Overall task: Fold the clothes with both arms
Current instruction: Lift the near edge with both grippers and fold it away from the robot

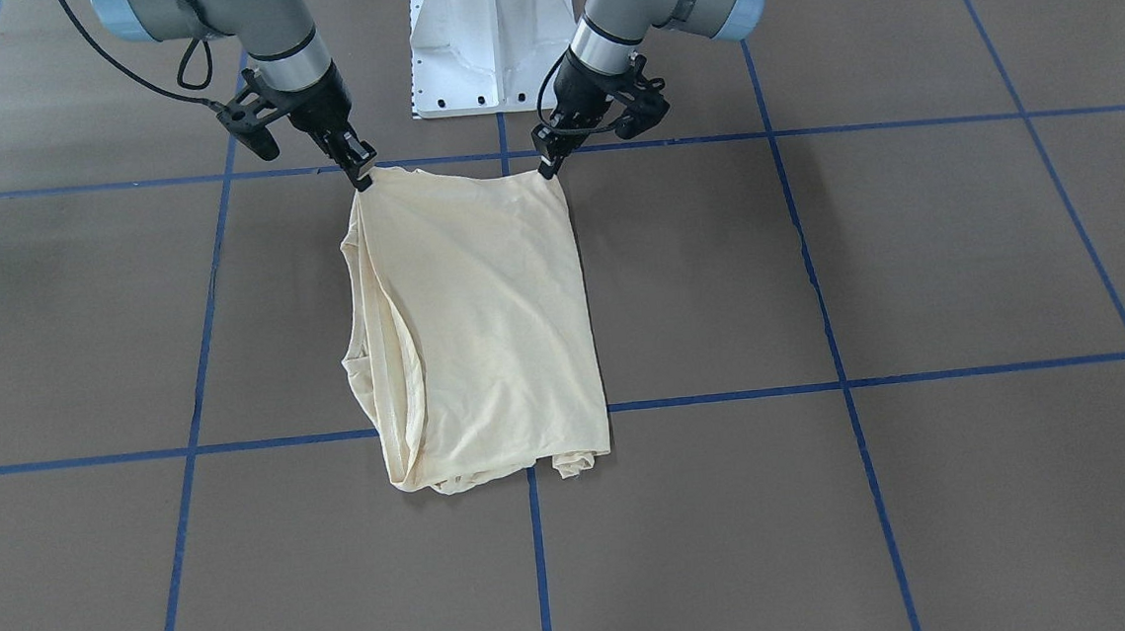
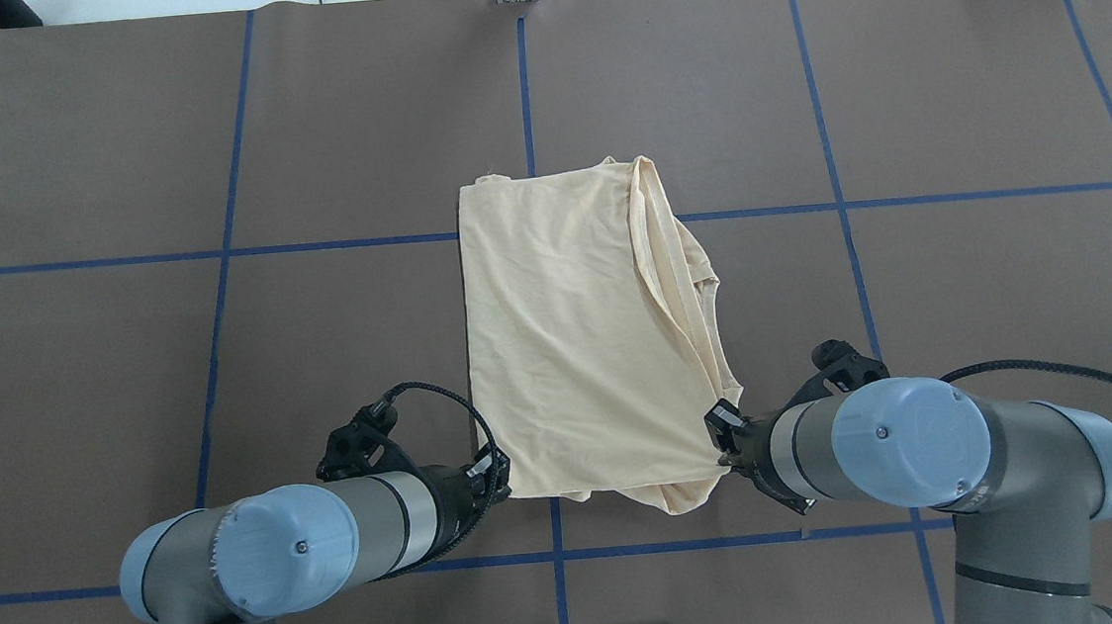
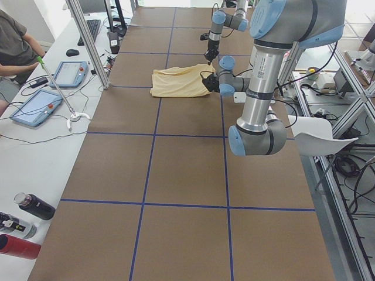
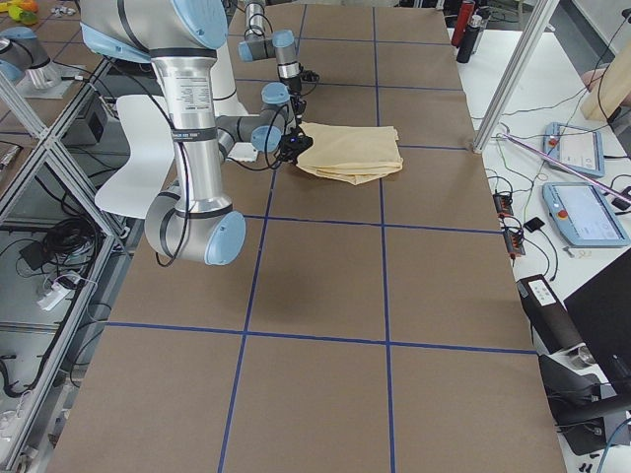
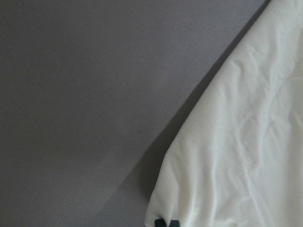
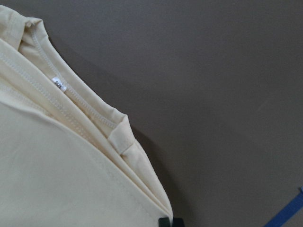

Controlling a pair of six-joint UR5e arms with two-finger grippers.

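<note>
Cream-yellow shirt (image 1: pixel 484 321) lies spread beyond the left gripper (image 1: pixel 546 166) and right gripper (image 1: pixel 363 178), each clamped on a near corner.

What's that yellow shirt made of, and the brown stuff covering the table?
Shirt: probably a thin, matte cotton-like knit; it wrinkles softly and shows stitched seams. Table cover: looks like matte brown paper or card, lying flat, marked with blue tape.

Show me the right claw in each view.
Front-facing: right claw upper left of centre.
Overhead: claw lower right of centre.
Exterior left: farther claw, top centre.
Exterior right: nearer claw, upper left.
Left wrist: not in it.
Right wrist: claw at bottom edge.
Landmark: cream shirt corner on its collar side.
</note>
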